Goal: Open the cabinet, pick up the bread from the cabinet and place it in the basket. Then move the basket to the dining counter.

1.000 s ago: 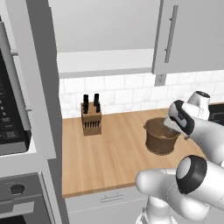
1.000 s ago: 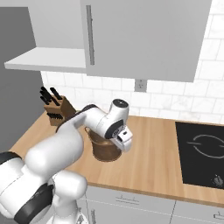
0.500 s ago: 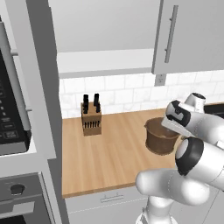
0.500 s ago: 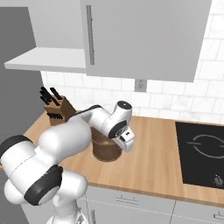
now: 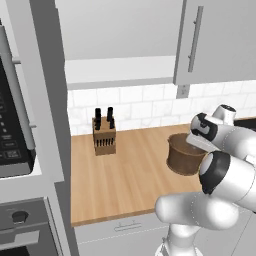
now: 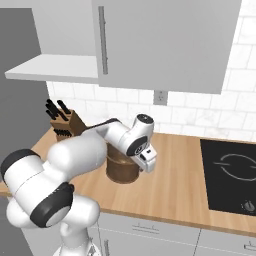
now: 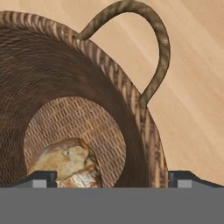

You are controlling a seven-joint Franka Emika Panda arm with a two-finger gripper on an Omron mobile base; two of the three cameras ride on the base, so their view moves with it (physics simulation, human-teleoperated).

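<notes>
So the cabinet [image 5: 120,30] was already open, and the woven basket [image 7: 65,87] sat on the wood tabletop [image 5: 130,170] with the bread [image 7: 65,159] inside. My tool [image 7: 111,177] hung over the rim, spread wide and empty. I figured gripping the basket rim came next.

The basket [image 5: 184,160], dark brown, round and woven, stood upright on the wood worktop, at about 4 o'clock from the middle of the left base view. In the hand view its rim curved from 10 o'clock across to 5 o'clock, with a looped side handle [image 7: 151,52] standing up at about 1 o'clock. The bread [image 7: 65,162], a golden-brown crusty lump, lay on the basket's woven floor at about 7 o'clock in that view. The cabinet [image 6: 160,42], light grey with a long silver bar handle [image 6: 103,40], hung at 12 o'clock above the basket, its white shelf [image 6: 55,67] showing open at 10 o'clock.
</notes>
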